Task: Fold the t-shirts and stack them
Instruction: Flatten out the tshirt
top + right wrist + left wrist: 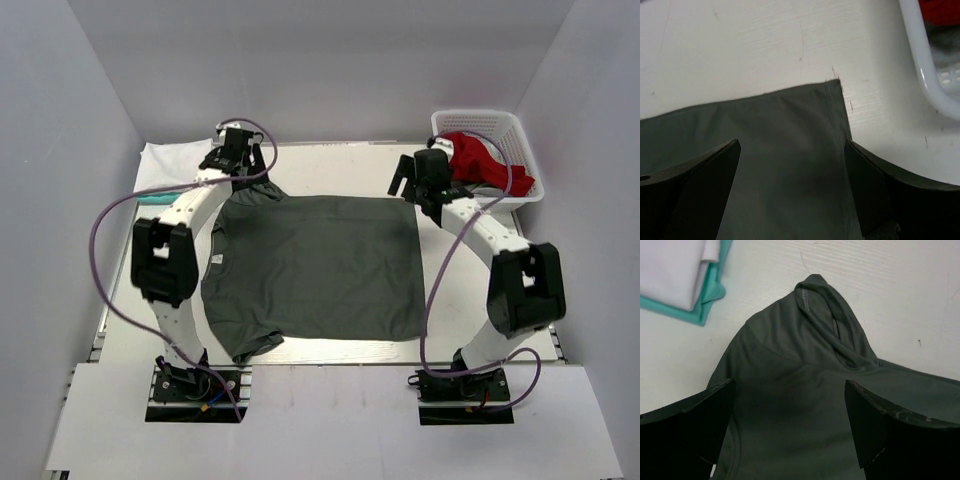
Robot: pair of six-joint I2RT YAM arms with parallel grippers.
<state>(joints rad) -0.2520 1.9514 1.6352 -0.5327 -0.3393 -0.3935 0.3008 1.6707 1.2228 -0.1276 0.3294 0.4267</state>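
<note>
The dark grey t-shirt (315, 270) lies spread flat on the table, neck to the left. My left gripper (240, 165) is open above its far left sleeve (825, 320), which is bunched and raised; both fingers (700, 415) straddle the cloth. My right gripper (415, 185) is open over the shirt's far right hem corner (832, 92). A folded white t-shirt (675, 270) lies on a folded teal one (710, 302) at the far left. A red t-shirt (480, 160) sits in the basket.
The white lattice basket (520, 135) stands at the far right corner, its rim (925, 65) close to my right gripper. The folded stack (160, 197) sits just left of my left arm. Grey walls enclose the table on three sides.
</note>
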